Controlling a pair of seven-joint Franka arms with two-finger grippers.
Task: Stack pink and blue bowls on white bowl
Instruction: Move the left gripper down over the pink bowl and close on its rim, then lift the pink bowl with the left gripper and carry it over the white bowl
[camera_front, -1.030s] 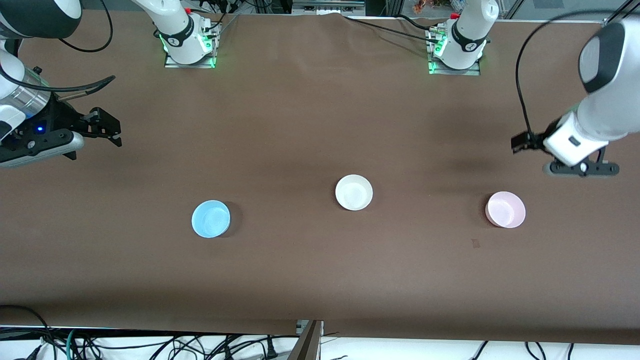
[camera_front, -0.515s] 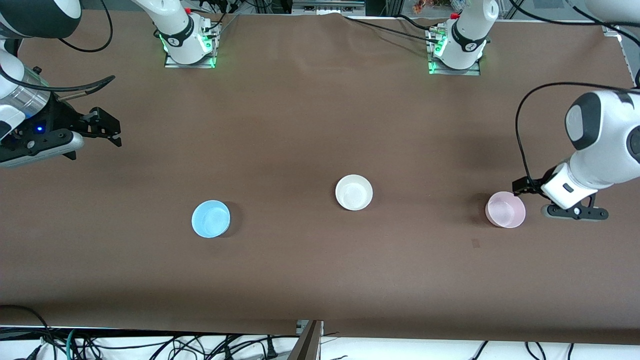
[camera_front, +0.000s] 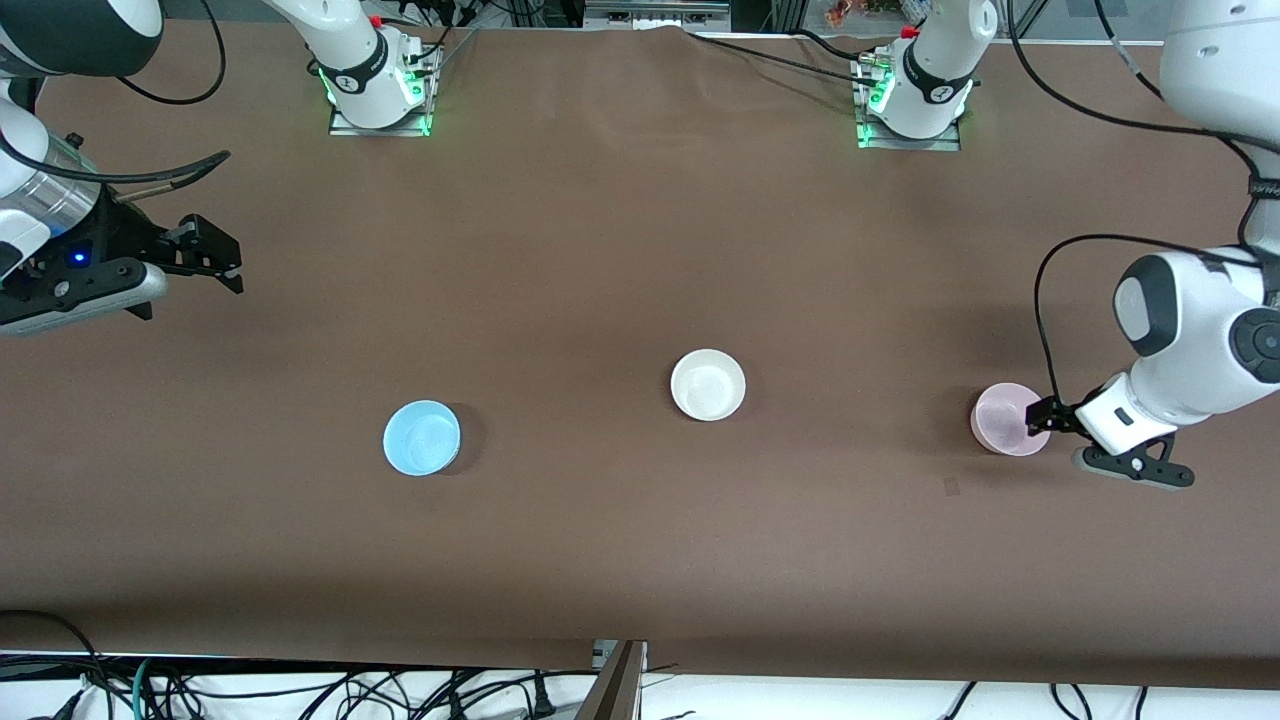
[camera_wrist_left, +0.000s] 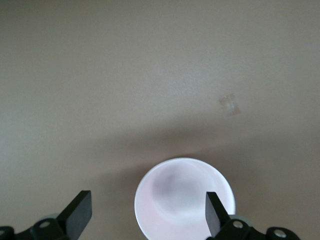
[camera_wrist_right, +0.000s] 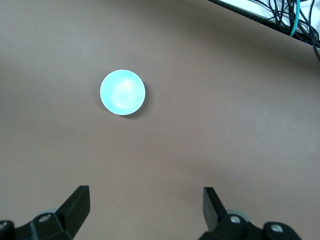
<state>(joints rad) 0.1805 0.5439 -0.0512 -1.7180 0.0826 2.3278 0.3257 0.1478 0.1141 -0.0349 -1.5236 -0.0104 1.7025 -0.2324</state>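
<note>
My left gripper (camera_wrist_left: 147, 212) has its fingers spread wide and grasps nothing: low in the left wrist frame one finger (camera_wrist_left: 214, 212) sits over the rim of the small, round, glossy pale pink bowl (camera_wrist_left: 184, 197), the other stands off to the side over bare table. At the right of the front frame that gripper (camera_front: 1045, 413) meets the pink bowl's edge, though I cannot tell whether it touches. My right gripper (camera_wrist_right: 142, 207) waits, fingers parted and empty, at the left edge of the front frame (camera_front: 225, 265); the small, glossy sky-blue bowl (camera_wrist_right: 122, 92) lies well apart from it.

On the brown table (camera_front: 600, 250) the three bowls are well apart: blue bowl (camera_front: 422, 437) lower left of centre, the round, glossy white bowl (camera_front: 708, 384) at centre, pink at right. I judge nothing stacked yet; both coloured bowls remain to be grasped, carried and nested on the white one.
</note>
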